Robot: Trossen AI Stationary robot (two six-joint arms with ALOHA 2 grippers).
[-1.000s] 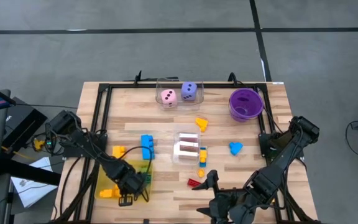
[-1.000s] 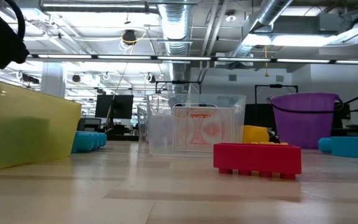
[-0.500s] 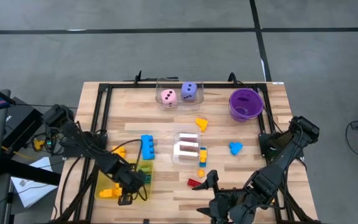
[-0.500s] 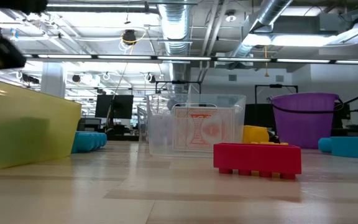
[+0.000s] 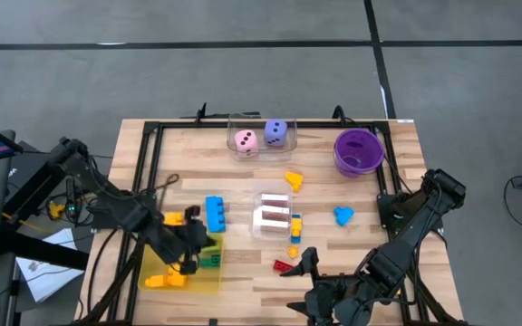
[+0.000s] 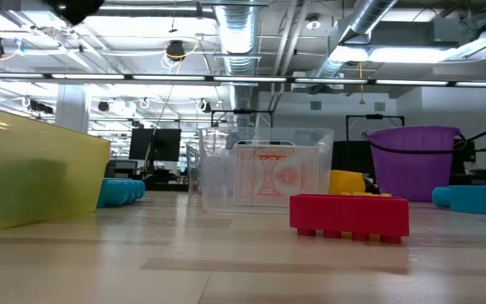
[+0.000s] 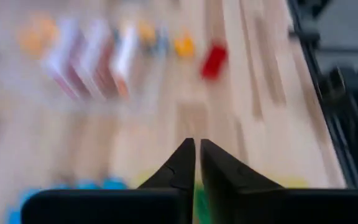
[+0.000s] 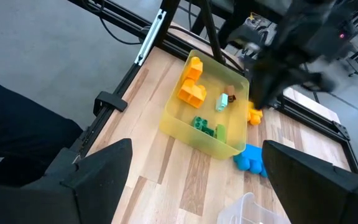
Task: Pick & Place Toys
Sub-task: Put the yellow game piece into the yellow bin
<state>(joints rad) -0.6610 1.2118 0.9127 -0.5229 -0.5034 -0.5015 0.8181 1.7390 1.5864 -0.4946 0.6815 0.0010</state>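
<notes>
Evidently the left tool [image 5: 191, 243], fingers pressed together and empty, had lifted back from the yellow tray [image 5: 163, 264], while the right tool [image 5: 308, 263] stayed apart, so another toy seemed delivered.

Pale matt wood table [image 5: 243, 172]; translucent glossy yellow plastic tray [image 8: 185, 127].

A yellow tray [image 8: 185, 127] holds orange [image 8: 191, 92] and green bricks [image 8: 202, 126].
</notes>
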